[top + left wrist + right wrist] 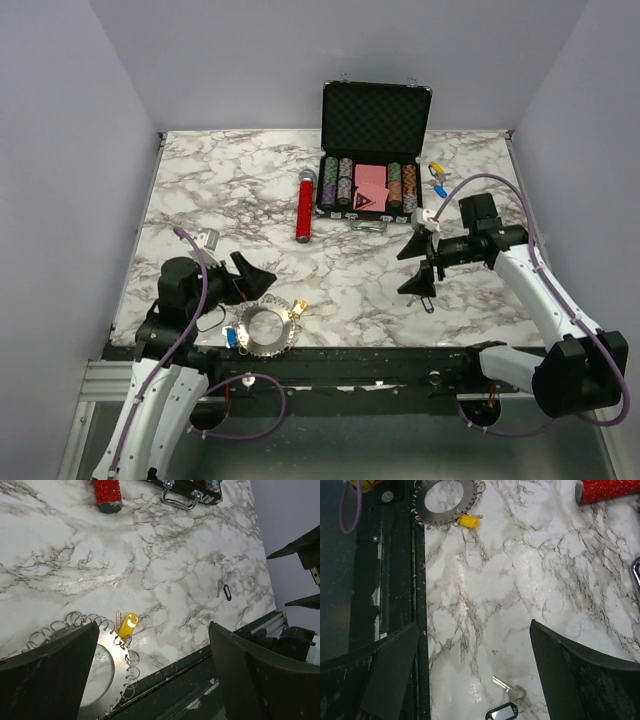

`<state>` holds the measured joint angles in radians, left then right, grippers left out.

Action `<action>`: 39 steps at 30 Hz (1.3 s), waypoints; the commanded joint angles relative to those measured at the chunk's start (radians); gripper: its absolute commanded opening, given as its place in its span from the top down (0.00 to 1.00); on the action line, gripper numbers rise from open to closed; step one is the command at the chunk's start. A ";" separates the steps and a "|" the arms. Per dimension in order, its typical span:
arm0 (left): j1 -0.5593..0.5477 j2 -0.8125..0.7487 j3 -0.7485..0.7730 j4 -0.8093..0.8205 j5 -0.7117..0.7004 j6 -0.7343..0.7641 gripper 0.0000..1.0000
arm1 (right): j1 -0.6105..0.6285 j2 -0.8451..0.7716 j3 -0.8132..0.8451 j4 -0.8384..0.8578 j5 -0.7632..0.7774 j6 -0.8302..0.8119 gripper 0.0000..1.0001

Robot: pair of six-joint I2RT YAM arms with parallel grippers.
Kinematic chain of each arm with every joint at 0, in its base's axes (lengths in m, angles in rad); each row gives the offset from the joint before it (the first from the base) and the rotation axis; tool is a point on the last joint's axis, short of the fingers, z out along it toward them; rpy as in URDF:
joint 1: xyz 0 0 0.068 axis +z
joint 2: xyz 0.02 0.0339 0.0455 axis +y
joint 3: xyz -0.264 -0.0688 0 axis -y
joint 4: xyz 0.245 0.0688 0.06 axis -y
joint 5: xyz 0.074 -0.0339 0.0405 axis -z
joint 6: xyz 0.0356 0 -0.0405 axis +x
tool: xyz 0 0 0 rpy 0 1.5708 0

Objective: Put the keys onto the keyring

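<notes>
The keyring (265,330) lies flat at the table's near edge, with a yellow tag (299,308) and a blue tag (231,338) on it. It also shows in the left wrist view (102,655) and the right wrist view (445,497). A small silver key with a dark oblong tag (428,303) lies loose on the marble; the right wrist view shows it (512,692) just below my fingers. My left gripper (248,272) is open and empty, above and just behind the keyring (153,630). My right gripper (417,265) is open and empty, just above the loose key (473,625).
An open black case of poker chips (372,150) stands at the back. A red glitter cylinder (304,205) lies left of it. Small blue and yellow tags (437,178) lie right of the case. A small grey camera sits on the left arm. The table edge (400,350) is close.
</notes>
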<state>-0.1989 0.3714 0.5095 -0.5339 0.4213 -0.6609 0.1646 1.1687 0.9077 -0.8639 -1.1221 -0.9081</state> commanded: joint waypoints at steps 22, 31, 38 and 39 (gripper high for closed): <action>-0.028 0.018 0.141 -0.051 -0.032 0.217 0.01 | 0.010 -0.017 -0.053 -0.165 0.228 -0.402 0.00; -0.028 0.012 0.092 0.038 -0.069 0.307 0.01 | 0.009 0.049 -0.046 -0.190 0.505 -0.557 0.08; -0.025 0.001 0.081 0.060 -0.072 0.313 0.01 | 0.009 0.248 0.000 -0.135 0.588 -0.493 0.32; -0.025 0.000 0.080 0.061 -0.073 0.314 0.01 | 0.007 0.275 0.017 -0.133 0.578 -0.461 0.34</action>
<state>-0.2237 0.3889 0.5968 -0.5156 0.3695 -0.3714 0.1650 1.3563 0.8616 -1.0218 -0.6018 -1.4307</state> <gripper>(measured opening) 0.988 0.692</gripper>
